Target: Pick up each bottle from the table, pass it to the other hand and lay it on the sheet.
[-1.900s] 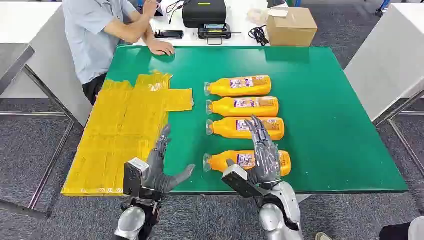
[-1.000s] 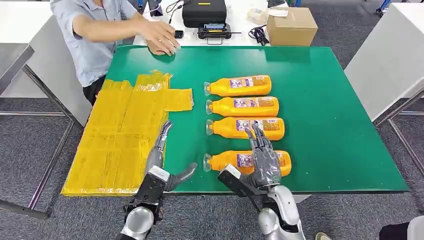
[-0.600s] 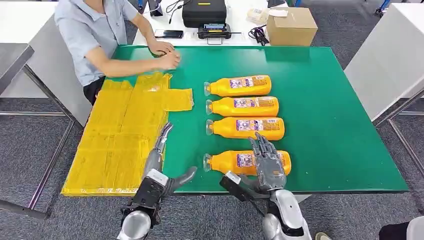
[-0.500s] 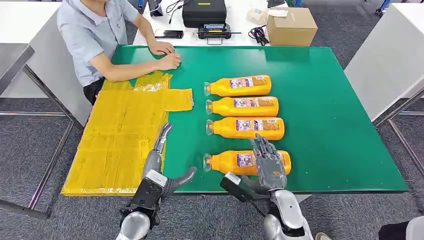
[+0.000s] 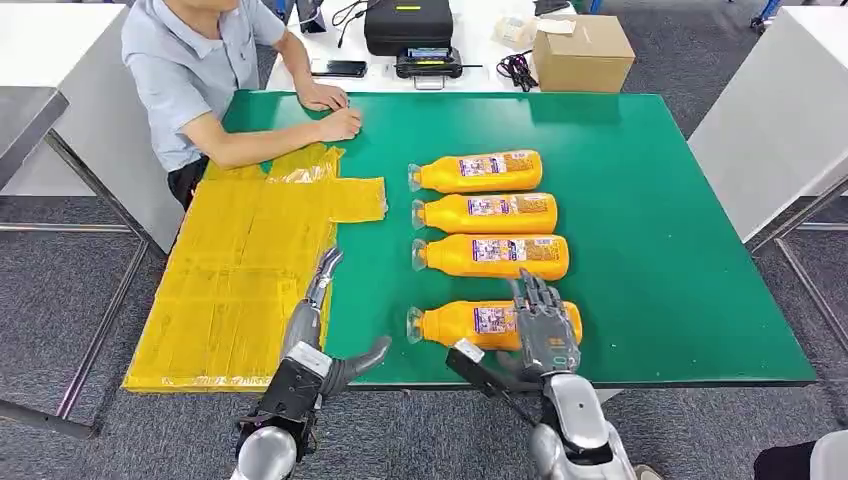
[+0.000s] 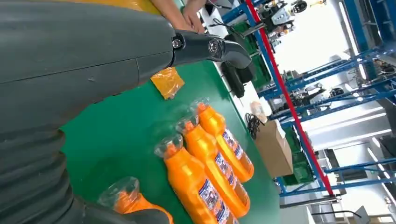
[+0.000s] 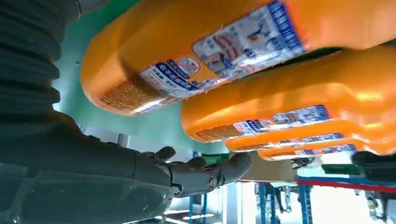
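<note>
Right robot hand [image 5: 545, 322], fingers spread, hovers over nearest bottle [image 5: 478, 324] lying at lower centre of green bench [image 5: 660, 250], w/o gripping. Left robot hand [image 5: 318, 325] spread, empty, lower left. Risk: round bottle rolls or skids off near edge if fingers close off-centre.

A person in a light blue shirt [image 5: 185, 75] leans both forearms on the far left corner of the green table [image 5: 680, 250]. On a white counter behind its far edge sit a black case [image 5: 408, 22], a phone [image 5: 337, 68], coiled cables [image 5: 517, 66] and a cardboard box [image 5: 583, 52].
</note>
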Controlling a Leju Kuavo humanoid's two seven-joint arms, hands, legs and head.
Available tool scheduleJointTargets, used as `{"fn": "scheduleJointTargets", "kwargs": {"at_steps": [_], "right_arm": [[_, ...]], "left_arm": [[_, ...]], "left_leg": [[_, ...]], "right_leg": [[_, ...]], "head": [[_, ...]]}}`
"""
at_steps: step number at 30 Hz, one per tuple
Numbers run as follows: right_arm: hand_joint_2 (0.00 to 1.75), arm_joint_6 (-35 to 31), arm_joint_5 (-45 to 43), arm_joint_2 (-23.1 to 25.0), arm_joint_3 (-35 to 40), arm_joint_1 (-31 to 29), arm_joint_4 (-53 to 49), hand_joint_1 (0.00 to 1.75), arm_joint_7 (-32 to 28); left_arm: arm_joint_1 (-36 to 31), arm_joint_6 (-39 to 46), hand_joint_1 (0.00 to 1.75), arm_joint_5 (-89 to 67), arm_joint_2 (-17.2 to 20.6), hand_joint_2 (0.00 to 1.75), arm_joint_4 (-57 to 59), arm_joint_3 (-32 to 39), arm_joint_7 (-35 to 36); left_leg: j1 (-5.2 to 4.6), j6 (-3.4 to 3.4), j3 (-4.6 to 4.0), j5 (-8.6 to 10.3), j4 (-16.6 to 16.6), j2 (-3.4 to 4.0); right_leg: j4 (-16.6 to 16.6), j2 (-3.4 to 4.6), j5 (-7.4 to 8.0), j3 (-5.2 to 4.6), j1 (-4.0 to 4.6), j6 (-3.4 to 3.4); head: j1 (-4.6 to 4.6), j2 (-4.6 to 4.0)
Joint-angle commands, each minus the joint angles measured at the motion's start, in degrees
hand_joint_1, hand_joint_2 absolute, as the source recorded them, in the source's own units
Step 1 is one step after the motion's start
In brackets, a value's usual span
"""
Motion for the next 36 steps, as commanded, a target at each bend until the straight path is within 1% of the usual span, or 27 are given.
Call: {"fn": "scheduleJointTargets", "kwargs": {"at_steps": [1,4,5,6,7,8,9,10,11,12,13,15,17,19,20,21,22,23,24,26,27,28,29,30,31,33,36], "right_arm": [[1.75,0.55,0.61,-1.03,-3.17,-5.88,9.52,0.0,0.47],[1.75,0.7,1.03,-0.8,-3.55,-6.17,9.89,0.0,1.1],[1.75,1.01,1.01,-0.73,-3.97,-6.49,10.71,0.0,1.19],[1.75,1.44,1.0,-0.67,-4.42,-6.72,11.44,0.0,1.35],[1.75,1.56,1.0,-0.73,-4.48,-6.81,11.75,0.0,1.34],[1.75,2.26,0.53,-0.58,-4.9,-7.09,12.68,0.0,1.41],[1.75,2.5,0.44,-0.69,-4.95,-7.17,13.08,0.0,1.38],[1.75,2.5,0.44,-0.69,-4.95,-7.17,13.08,0.0,1.38],[1.75,2.52,0.48,-0.79,-4.86,-7.26,13.55,0.0,1.49],[1.75,2.88,0.27,-0.7,-4.86,-7.37,13.95,0.0,1.41],[1.75,2.88,0.27,-0.7,-4.86,-7.37,13.95,0.0,1.41],[1.75,3.79,-0.61,-0.92,-4.56,-7.25,14.2,0.0,0.94],[1.75,3.86,-0.58,-0.99,-4.45,-7.11,14.25,0.0,0.95],[1.75,3.86,-0.58,-0.99,-4.45,-7.11,14.25,0.0,0.95],[1.75,4.23,-0.76,-1.08,-4.21,-7.07,14.2,0.0,0.96],[1.75,5.02,-1.51,-1.28,-3.93,-7.04,14.28,0.0,0.97],[1.75,5.23,-1.67,-1.4,-3.79,-7.02,14.35,0.0,0.99],[1.75,5.55,-1.75,-1.67,-3.47,-7.09,14.63,0.0,1.03],[1.75,5.83,-1.78,-1.99,-3.05,-7.21,14.92,0.0,1.06],[1.75,6.98,-2.25,-2.64,-2.4,-7.49,15.6,0.0,1.32],[1.75,7.5,-2.53,-2.95,-2.1,-7.65,16.0,0.0,1.49],[1.75,8.34,-2.97,-3.31,-1.98,-7.97,16.82,0.0,1.88],[1.75,8.34,-2.97,-3.44,-2.01,-7.97,16.86,0.0,1.87],[1.75,10.59,-3.19,-4.44,-1.26,-8.78,18.78,0.0,2.85],[1.75,10.97,-3.34,-4.78,-1.11,-8.92,19.17,0.0,3.01],[1.75,10.99,-3.35,-5.06,-1.2,-8.86,19.32,0.0,3.01],[1.75,10.99,-3.35,-5.06,-1.2,-8.86,19.32,0.0,3.01]], "left_arm": [[-0.09,-0.44,0.0,-0.36,-0.52,1.75,2.06,-1.32,0.53],[-0.21,-0.64,0.0,-0.23,-0.63,1.75,2.68,-1.06,0.83],[-0.3,-0.69,0.0,-0.22,-0.66,1.75,2.97,-0.96,0.83],[-0.29,-0.73,0.0,-0.22,-0.72,1.75,2.96,-0.94,0.83],[-0.29,-0.75,0.0,-0.22,-0.73,1.75,2.94,-0.95,0.83],[-0.33,-0.83,0.0,-0.23,-0.71,1.75,2.91,-1.03,0.84],[-0.41,-0.92,0.0,-0.25,-0.7,1.75,2.93,-1.09,0.86],[-0.41,-0.92,0.0,-0.25,-0.7,1.75,2.93,-1.09,0.86],[-0.51,-0.97,0.0,-0.26,-0.73,1.75,2.96,-1.14,0.87],[-0.55,-1.06,0.0,-0.27,-0.7,1.75,2.99,-1.17,0.94],[-0.55,-1.06,0.0,-0.27,-0.7,1.75,2.99,-1.17,0.94],[-0.69,-1.74,0.0,0.1,-0.67,1.75,3.16,-1.16,1.61],[-0.69,-1.75,0.0,0.1,-0.67,1.75,3.18,-1.19,1.61],[-0.69,-1.75,0.0,0.1,-0.67,1.75,3.18,-1.19,1.61],[-0.66,-1.84,0.0,0.12,-0.67,1.75,3.13,-1.18,1.67],[-0.69,-1.96,0.0,0.12,-0.64,1.75,3.19,-1.2,1.75],[-0.69,-2.0,0.0,0.13,-0.61,1.75,3.25,-1.21,1.76],[-0.78,-2.07,0.0,0.12,-0.59,1.75,3.41,-1.25,1.79],[-0.83,-2.15,0.0,0.12,-0.58,1.75,3.49,-1.29,1.81],[-1.01,-2.3,0.0,0.12,-0.53,1.75,3.81,-1.51,1.83],[-1.11,-2.38,0.0,0.13,-0.5,1.75,4.01,-1.58,1.86],[-1.21,-2.45,0.0,0.13,-0.48,1.75,4.24,-1.68,1.83],[-1.22,-2.46,0.0,0.13,-0.51,1.75,4.25,-1.71,1.83],[-1.38,-2.59,0.0,0.12,-0.46,1.75,4.54,-1.89,1.83],[-1.42,-2.64,0.0,0.12,-0.45,1.75,4.61,-1.95,1.83],[-1.43,-2.64,0.0,0.12,-0.47,1.75,4.63,-1.97,1.83],[-1.43,-2.64,0.0,0.12,-0.47,1.75,4.63,-1.97,1.83]], "left_leg": [[0.06,-0.1,0.33,-0.13,-0.02,0.1],[0.04,-0.07,0.24,-0.08,-0.04,0.06],[0.06,-0.1,0.34,-0.13,-0.04,0.06],[0.03,-0.06,0.19,-0.06,-0.05,0.04],[0.06,-0.1,0.42,-0.15,-0.05,0.08],[0.05,-0.07,0.26,-0.08,-0.05,0.07],[0.06,-0.1,0.38,-0.13,-0.05,0.09],[0.01,-0.05,0.18,-0.04,-0.05,0.04],[0.03,-0.05,0.16,-0.04,-0.05,0.02],[0.04,-0.08,0.27,-0.09,-0.04,0.02],[0.03,-0.06,0.18,-0.05,-0.04,0.04],[0.08,-0.12,0.39,-0.16,-0.01,0.09],[0.03,-0.06,0.15,-0.03,-0.05,0.01],[0.09,-0.13,0.42,-0.16,-0.02,0.08],[0.05,-0.07,0.22,-0.07,-0.03,0.01],[0.07,-0.1,0.35,-0.12,-0.03,0.02],[0.04,-0.07,0.21,-0.06,-0.03,0.01],[0.07,-0.1,0.34,-0.12,-0.03,0.03],[0.03,-0.06,0.2,-0.05,-0.03,0.01],[0.08,-0.11,0.45,-0.14,-0.06,0.05],[0.06,-0.08,0.31,-0.08,-0.04,0.0],[0.08,-0.1,0.41,-0.11,-0.06,0.01],[0.06,-0.07,0.29,-0.06,-0.05,-0.02],[0.08,-0.1,0.42,-0.11,-0.06,0.01],[0.05,-0.07,0.3,-0.05,-0.06,0.0],[0.05,-0.06,0.32,-0.03,-0.06,-0.05],[0.09,-0.09,0.58,-0.07,-0.07,-0.08]], "right_leg": [[-0.07,0.06,-0.08,0.33,0.07,-0.13],[-0.07,0.03,-0.05,0.23,0.05,-0.09],[-0.06,0.02,-0.1,0.34,0.07,-0.13],[-0.07,0.01,-0.04,0.19,0.05,-0.08],[-0.09,0.03,-0.12,0.42,0.07,-0.14],[-0.1,0.03,-0.04,0.26,0.06,-0.09],[-0.1,0.05,-0.09,0.38,0.08,-0.12],[-0.07,0.02,-0.03,0.17,0.02,-0.06],[-0.07,0.0,-0.02,0.16,0.03,-0.06],[-0.07,-0.01,-0.07,0.28,0.05,-0.09],[-0.06,0.02,-0.03,0.18,0.04,-0.07],[-0.05,0.04,-0.12,0.39,0.09,-0.15],[-0.06,-0.01,-0.03,0.16,0.03,-0.07],[-0.09,0.03,-0.12,0.43,0.11,-0.16],[-0.07,-0.03,-0.06,0.23,0.06,-0.09],[-0.07,-0.03,-0.11,0.36,0.08,-0.13],[-0.06,-0.03,-0.05,0.21,0.05,-0.08],[-0.07,-0.02,-0.1,0.35,0.09,-0.13],[-0.06,-0.03,-0.05,0.2,0.04,-0.07],[-0.12,0.0,-0.11,0.46,0.1,-0.14],[-0.09,-0.05,-0.08,0.32,0.07,-0.1],[-0.12,-0.04,-0.1,0.42,0.1,-0.13],[-0.1,-0.06,-0.06,0.31,0.07,-0.09],[-0.13,-0.05,-0.09,0.44,0.1,-0.13],[-0.11,-0.04,-0.05,0.31,0.06,-0.08],[-0.11,-0.09,-0.04,0.34,0.06,-0.08],[-0.18,-0.14,-0.07,0.61,0.11,-0.13]], "head": [[0.0,0.0],[-0.02,0.0],[0.0,0.0],[-0.02,0.0],[0.0,0.0],[-0.02,0.0],[-0.02,0.0],[-0.02,0.0],[0.0,0.0],[0.0,0.0],[0.0,0.0],[0.0,0.0],[0.0,0.0],[-0.02,0.0],[-0.02,0.0],[0.0,0.0],[-0.02,0.0],[-0.02,0.0],[0.0,0.0],[-0.02,0.0],[0.0,0.0],[-0.02,0.0],[0.0,0.0],[-0.02,0.0],[-0.02,0.0],[0.0,0.0],[-0.02,0.0]]}}
